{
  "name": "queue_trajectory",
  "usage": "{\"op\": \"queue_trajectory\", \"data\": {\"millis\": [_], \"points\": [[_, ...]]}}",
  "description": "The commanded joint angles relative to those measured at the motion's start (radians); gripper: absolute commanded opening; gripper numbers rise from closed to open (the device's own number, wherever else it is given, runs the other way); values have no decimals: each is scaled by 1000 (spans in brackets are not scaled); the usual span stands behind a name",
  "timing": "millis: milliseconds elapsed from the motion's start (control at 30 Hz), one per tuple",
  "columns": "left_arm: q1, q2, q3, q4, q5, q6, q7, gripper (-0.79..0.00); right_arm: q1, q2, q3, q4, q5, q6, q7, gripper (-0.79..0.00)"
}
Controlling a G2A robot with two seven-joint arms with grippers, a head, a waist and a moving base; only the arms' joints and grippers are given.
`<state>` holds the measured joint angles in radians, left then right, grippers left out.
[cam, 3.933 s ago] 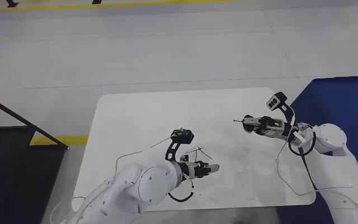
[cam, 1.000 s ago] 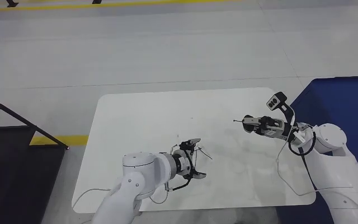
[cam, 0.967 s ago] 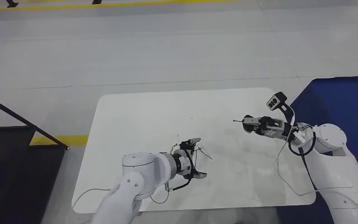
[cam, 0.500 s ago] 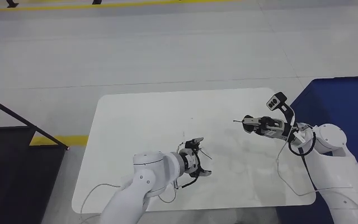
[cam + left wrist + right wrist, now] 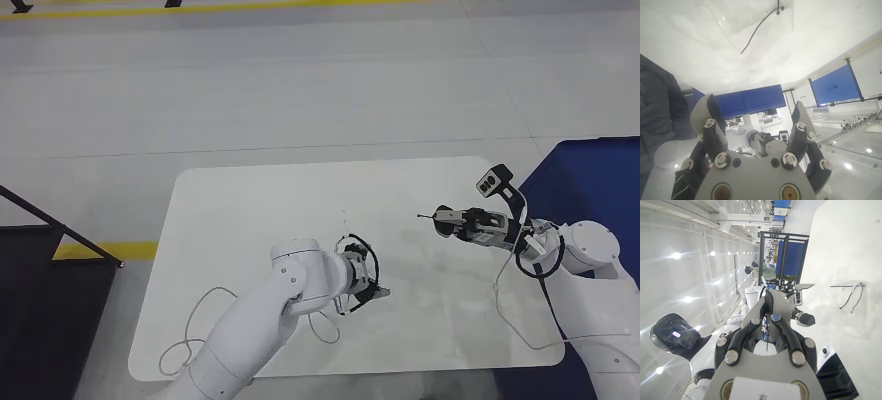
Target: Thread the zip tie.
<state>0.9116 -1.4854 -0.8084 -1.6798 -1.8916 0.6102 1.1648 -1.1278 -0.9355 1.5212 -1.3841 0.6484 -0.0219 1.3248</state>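
My right gripper (image 5: 767,294) is shut on a thin black zip tie (image 5: 766,321). In the top view this gripper (image 5: 440,217) hangs over the table's right half, and the tie's tip (image 5: 421,215) points toward the middle. A second black zip tie (image 5: 761,24) curves across the white table by a clear plastic piece (image 5: 772,28), and the right wrist view also shows that second tie (image 5: 848,298). My left gripper (image 5: 757,113) is open with nothing between its fingers, just short of that tie. From above, the left gripper (image 5: 372,275) sits near the table's middle.
The white table (image 5: 250,220) has bare room at the back and left. A loose white cable (image 5: 200,330) lies near its front left corner. A blue panel (image 5: 590,180) stands to the right and a black frame (image 5: 50,300) to the left.
My left arm has moved right and farther over the table, turning its wrist, and now covers the lying zip tie from above. The right arm and its tie have not moved.
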Motion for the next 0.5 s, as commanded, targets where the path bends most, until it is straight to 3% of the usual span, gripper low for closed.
{"op": "queue_trajectory", "data": {"millis": [0,267,467], "points": [[-10,-4,13,9,4,-32,34,-71,0,0,0,0,0,0,0,-785],[-43,-19,67,40,142,-151,125,0,0,0,0,0,0,0,0,-785],[-83,-41,118,96,165,-153,141,-15,0,0,0,0,0,0,0,-785]]}}
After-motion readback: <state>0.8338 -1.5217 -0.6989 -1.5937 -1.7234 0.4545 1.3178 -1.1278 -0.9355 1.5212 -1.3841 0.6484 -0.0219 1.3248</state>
